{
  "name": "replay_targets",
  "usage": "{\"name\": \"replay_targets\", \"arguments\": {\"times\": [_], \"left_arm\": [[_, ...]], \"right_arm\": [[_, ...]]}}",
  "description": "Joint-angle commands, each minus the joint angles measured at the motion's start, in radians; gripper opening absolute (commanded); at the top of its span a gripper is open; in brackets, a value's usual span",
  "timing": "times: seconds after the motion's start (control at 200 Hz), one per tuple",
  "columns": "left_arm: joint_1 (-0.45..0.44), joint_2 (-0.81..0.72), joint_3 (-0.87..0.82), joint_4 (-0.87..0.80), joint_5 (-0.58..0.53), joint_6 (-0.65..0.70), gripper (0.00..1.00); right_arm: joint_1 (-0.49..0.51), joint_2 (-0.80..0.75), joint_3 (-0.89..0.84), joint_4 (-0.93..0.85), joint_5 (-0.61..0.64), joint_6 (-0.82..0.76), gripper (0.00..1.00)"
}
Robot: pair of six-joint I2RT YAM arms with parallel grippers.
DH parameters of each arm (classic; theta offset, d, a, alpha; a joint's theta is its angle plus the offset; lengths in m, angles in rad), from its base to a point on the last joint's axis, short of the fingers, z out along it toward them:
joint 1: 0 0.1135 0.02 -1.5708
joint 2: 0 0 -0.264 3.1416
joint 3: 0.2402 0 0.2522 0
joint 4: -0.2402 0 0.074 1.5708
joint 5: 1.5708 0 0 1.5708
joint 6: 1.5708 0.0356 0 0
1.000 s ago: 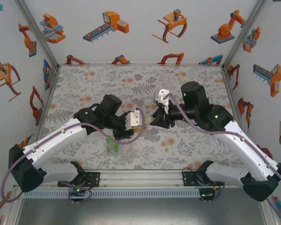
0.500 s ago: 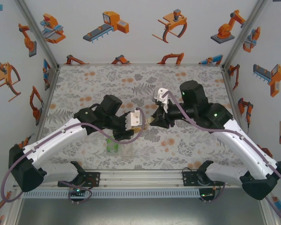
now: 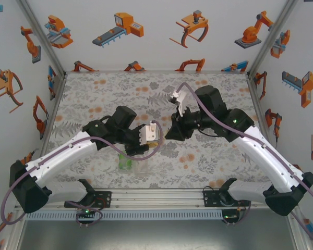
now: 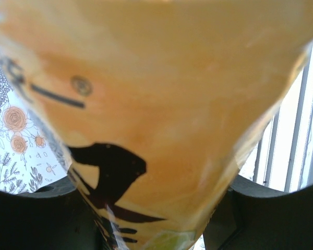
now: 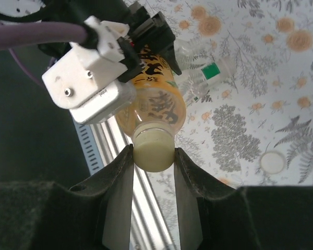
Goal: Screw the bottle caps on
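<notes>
The left gripper [image 3: 152, 137] is closed on the body of the amber bottle [image 3: 155, 136] and holds it clear of the table [image 3: 94, 94], over the mid-front area, with the neck pointing toward the right arm. In the left wrist view the amber bottle [image 4: 161, 104] sits tight between the two dark fingers [image 4: 31, 219], and its yellow label with dark characters faces the camera. The right gripper [image 5: 153, 159] is closed on the yellowish cap [image 5: 153, 148]. Both of its fingers press against the sides of the cap, and the cap is seated on the neck of the amber bottle [image 5: 159, 107]. The pictures do not show how far the cap is threaded on. In the overhead view the two grippers meet tip to tip at the bottle mouth, just left of the table's centre line. The green-tinted bottle [image 3: 125, 162] and the clear bottle [image 3: 142, 166] lie just beside each other near the front edge of the table, under the left forearm. A loose pale cap [image 5: 273, 162] lies flat on the floral table surface, well apart from the held bottle.
</notes>
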Motion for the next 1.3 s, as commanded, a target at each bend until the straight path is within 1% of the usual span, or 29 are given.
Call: {"name": "replay_targets", "arguments": {"times": [0.0, 0.16, 0.315, 0.35, 0.456, 0.501, 0.651, 0.786, 0.881, 1.127, 1.297], "left_arm": [[-0.017, -0.014, 0.038, 0.111, 0.044, 0.011, 0.00], [-0.017, -0.011, 0.028, 0.130, 0.042, 0.013, 0.00], [-0.017, -0.015, 0.019, 0.144, 0.038, 0.032, 0.00], [-0.017, -0.017, 0.018, 0.151, 0.035, 0.032, 0.00], [-0.017, -0.014, 0.013, 0.172, 0.032, 0.031, 0.00], [-0.017, -0.010, 0.013, 0.180, 0.034, 0.028, 0.00], [-0.017, 0.010, 0.020, 0.185, 0.040, 0.015, 0.00], [-0.017, 0.021, 0.026, 0.197, 0.038, -0.018, 0.00], [-0.016, 0.026, 0.019, 0.223, 0.063, -0.045, 0.00], [-0.017, 0.056, 0.009, 0.324, 0.132, -0.135, 0.00], [-0.017, 0.071, -0.020, 0.428, 0.199, -0.202, 0.00]], "right_arm": [[0.011, 0.010, -0.012, 0.021, 0.069, 0.291, 0.00], [0.011, -0.008, -0.058, 0.067, 0.115, 0.605, 0.00], [-0.002, 0.010, -0.058, 0.025, 0.112, 0.844, 0.00], [-0.014, 0.016, -0.059, 0.010, 0.099, 0.923, 0.00], [-0.020, 0.007, -0.100, 0.011, 0.096, 1.104, 0.00], [-0.020, -0.001, -0.122, 0.021, 0.097, 1.154, 0.00], [-0.029, -0.007, -0.140, 0.020, 0.097, 1.195, 0.00], [-0.040, -0.035, -0.141, 0.016, 0.150, 1.204, 0.00], [-0.045, -0.036, -0.116, 0.004, 0.181, 1.186, 0.00], [-0.045, -0.018, 0.010, -0.152, 0.288, 1.085, 0.00], [-0.045, -0.011, 0.047, -0.176, 0.301, 1.078, 0.00]]}}
